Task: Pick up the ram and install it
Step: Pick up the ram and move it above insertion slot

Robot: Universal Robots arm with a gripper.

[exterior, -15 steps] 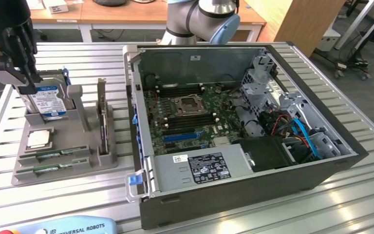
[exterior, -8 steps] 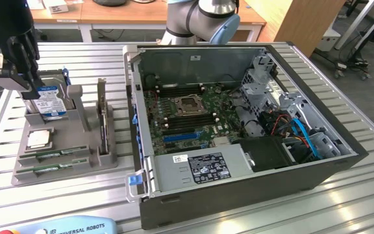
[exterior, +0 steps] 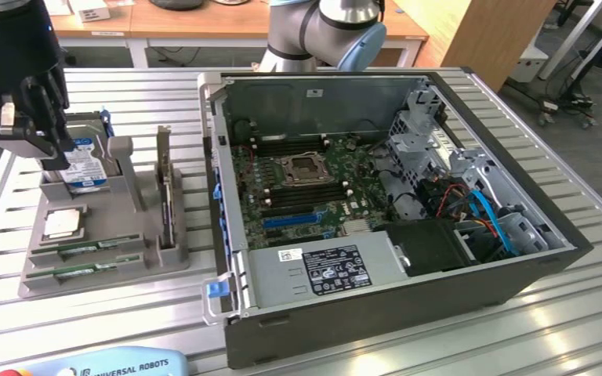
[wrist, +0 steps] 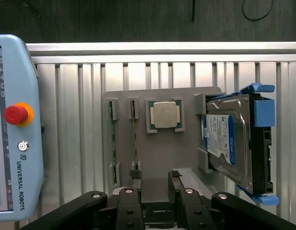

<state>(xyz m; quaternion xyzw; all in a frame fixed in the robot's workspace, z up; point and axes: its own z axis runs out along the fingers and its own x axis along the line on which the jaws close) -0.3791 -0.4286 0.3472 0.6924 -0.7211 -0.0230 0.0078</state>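
Observation:
Two ram sticks stand on edge in slots of a grey holder (wrist: 162,153): one ram (wrist: 134,139) and a second (wrist: 111,143) beside it. In the exterior view they lie at the holder's near end, ram (exterior: 88,249) and ram (exterior: 84,270). My gripper (wrist: 155,175) hangs above the holder, open, with nothing between its fingers. One fingertip (wrist: 135,173) sits over the end of the nearer ram. In the exterior view the gripper (exterior: 38,150) is high over the holder's far end. The open computer case (exterior: 385,258) shows the motherboard (exterior: 312,188).
On the holder, a silver CPU chip (wrist: 166,115) sits in a square pocket and a blue-labelled hard drive (wrist: 224,139) leans in blue brackets. A teach pendant (wrist: 13,124) with a red stop button lies by the holder. The slatted table (exterior: 552,329) carries everything.

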